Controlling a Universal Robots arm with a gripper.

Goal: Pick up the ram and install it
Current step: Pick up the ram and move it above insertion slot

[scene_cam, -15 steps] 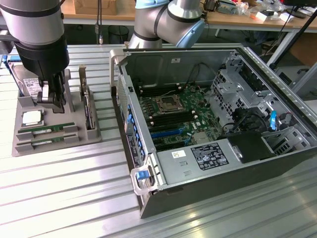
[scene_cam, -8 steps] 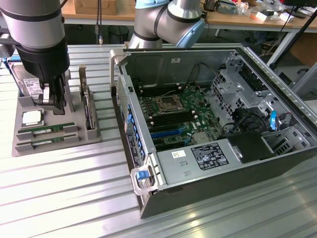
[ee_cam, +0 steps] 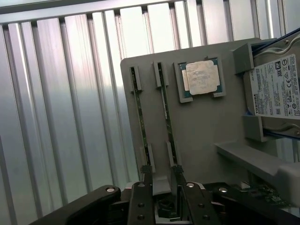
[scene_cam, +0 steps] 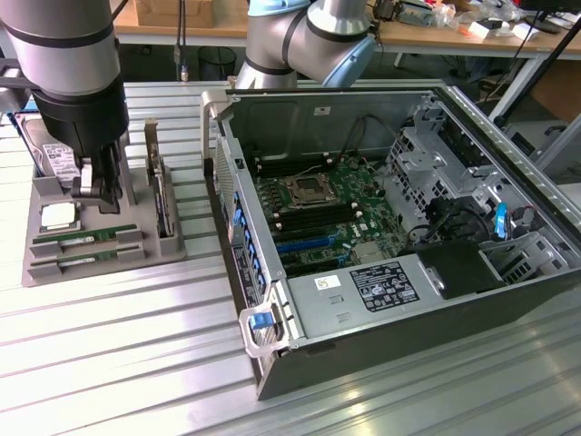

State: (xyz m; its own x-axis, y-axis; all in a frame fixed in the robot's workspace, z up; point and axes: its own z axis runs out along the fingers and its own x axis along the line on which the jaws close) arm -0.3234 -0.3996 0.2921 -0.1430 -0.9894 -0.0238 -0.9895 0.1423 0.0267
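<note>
Your claw [ee_cam: 161, 172] is open, with its two fingers [ee_cam: 146, 174] apart and nothing between them. It hangs low over the gray holder tray [scene_cam: 172, 243], which sits on the ribbed metal table [scene_cam: 136, 354] toward the table's edge on the exterior view's left.

The ram [ee_cam: 168, 117] has not been lifted. It stands on edge in its slot on the tray, between a second ram stick [ee_cam: 139, 117] and the processor [ee_cam: 201, 77]. The hard drive [ee_cam: 276, 89] lies beyond the processor. In the wrist view the claw looks centred between the two sticks, though you cannot be sure of that from this angle.

Your main risk, as I judge it, is the narrow gap between the two sticks. If one finger comes down on the neighbour's edge rather than in the gap, you could knock it askew or pinch both sticks at once. A grip near one end of so long and thin a board may let it tilt or bind in the tray's clips. A hard squeeze on the chips could also damage them.

The open computer case [scene_cam: 408, 300] stands close beside the tray, at the middle of the table. Its memory slots [scene_cam: 309, 216] lie deep between the walls, so a tilted stick could catch on a wall or seat crooked.
</note>
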